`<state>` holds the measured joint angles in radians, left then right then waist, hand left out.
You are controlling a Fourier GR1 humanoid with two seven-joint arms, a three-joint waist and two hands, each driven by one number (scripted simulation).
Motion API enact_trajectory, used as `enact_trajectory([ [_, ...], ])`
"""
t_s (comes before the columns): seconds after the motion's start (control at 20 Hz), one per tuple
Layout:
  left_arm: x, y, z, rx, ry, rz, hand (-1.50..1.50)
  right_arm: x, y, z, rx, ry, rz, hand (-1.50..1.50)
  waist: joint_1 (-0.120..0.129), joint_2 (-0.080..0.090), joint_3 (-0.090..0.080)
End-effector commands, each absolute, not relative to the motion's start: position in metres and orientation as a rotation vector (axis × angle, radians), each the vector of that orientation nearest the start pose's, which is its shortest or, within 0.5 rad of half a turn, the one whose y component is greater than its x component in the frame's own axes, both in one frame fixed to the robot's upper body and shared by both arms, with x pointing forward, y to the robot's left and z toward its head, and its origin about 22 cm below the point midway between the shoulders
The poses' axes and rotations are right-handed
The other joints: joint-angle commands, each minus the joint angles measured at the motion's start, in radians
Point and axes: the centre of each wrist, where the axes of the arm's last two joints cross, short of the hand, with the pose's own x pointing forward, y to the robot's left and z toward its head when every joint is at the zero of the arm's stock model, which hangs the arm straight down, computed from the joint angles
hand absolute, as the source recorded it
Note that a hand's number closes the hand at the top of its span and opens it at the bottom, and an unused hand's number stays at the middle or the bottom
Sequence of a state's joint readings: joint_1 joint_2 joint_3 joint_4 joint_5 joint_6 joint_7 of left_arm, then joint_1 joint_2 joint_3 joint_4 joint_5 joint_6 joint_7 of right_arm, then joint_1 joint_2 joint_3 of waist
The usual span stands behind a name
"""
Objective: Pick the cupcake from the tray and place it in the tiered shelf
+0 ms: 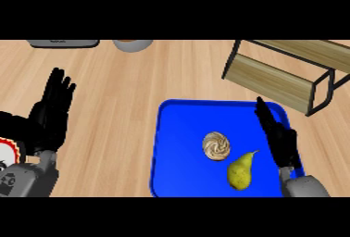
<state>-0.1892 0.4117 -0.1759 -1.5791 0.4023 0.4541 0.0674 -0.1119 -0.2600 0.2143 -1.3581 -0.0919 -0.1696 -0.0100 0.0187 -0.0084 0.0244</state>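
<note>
Two hands show: the right hand, fingers straight and held together, hangs over the right rim of the blue tray, while the left hand rests open at the frame's left. Left of the right hand, near but apart, sits the cupcake, a pear just below it. Bare wood separates the tray from the tiered shelf at upper right.
</note>
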Motion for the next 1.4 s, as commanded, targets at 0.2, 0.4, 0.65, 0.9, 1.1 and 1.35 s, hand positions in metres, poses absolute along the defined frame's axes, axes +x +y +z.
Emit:
enact_trajectory([
  [0.2,0.268,0.256,0.042,0.212,-1.599,-0.135,0.00,0.262,-0.251,0.035,-0.332,-1.568,-0.157,-1.50,-0.073,-0.003,-0.027],
  [0.4,0.269,0.254,0.042,0.197,-1.588,-0.131,0.00,0.241,-0.315,-0.008,-0.731,-1.375,-0.061,1.50,-0.117,0.038,-0.053],
  [0.65,0.261,0.238,0.024,0.147,-1.559,-0.207,0.00,0.217,-0.263,-0.037,-1.038,-1.386,-0.523,-1.50,-0.079,0.006,-0.027],
  [0.9,0.265,0.233,0.022,0.124,-1.565,-0.241,0.00,0.193,-0.222,-0.021,-1.001,-1.577,-0.661,-1.50,-0.040,0.004,-0.022],
  [1.1,0.273,0.226,0.019,0.137,-1.582,-0.257,0.00,0.165,-0.207,-0.012,-0.771,-1.580,-0.434,-1.50,-0.028,0.007,-0.026],
  [1.35,0.277,0.223,0.021,0.116,-1.576,-0.270,0.00,0.150,-0.207,0.001,-0.784,-1.463,-0.206,-1.50,-0.014,0.010,-0.029],
])
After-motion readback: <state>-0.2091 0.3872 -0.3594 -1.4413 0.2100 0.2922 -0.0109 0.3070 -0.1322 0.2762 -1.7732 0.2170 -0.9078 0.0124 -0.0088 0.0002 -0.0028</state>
